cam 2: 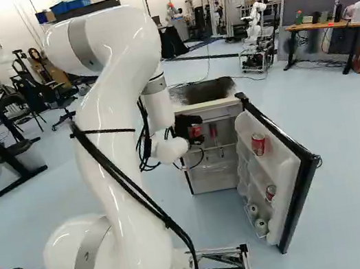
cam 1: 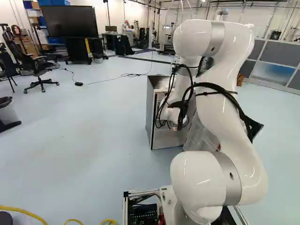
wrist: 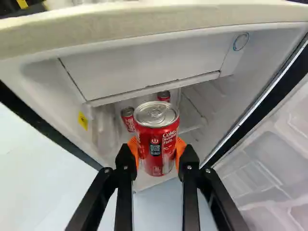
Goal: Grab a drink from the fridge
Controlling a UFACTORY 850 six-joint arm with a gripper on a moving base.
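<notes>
In the right base view my gripper point(cam 2: 190, 130) is at the front of the open fridge point(cam 2: 203, 106), with a red can point(cam 2: 195, 131) at its fingers. The wrist view shows the gripper point(wrist: 156, 153) shut on that red can point(wrist: 156, 137), an orange pad against each side and the can's top facing the camera. Behind it inside the fridge stand two more red cans, one point(wrist: 128, 119) and another point(wrist: 164, 96). The fridge door point(cam 2: 288, 174) stands open with several cans on its shelves, two of them red point(cam 2: 258, 143). In the left base view the arm hides much of the fridge point(cam 1: 157, 136).
The freezer compartment point(wrist: 144, 65) sits above the cans in the wrist view, under the fridge's top edge point(wrist: 159, 21). Far off are a wooden desk point(cam 2: 328, 25), another robot point(cam 2: 255, 20) and an office chair point(cam 1: 37, 68). A yellow cable point(cam 1: 23, 212) lies near the base.
</notes>
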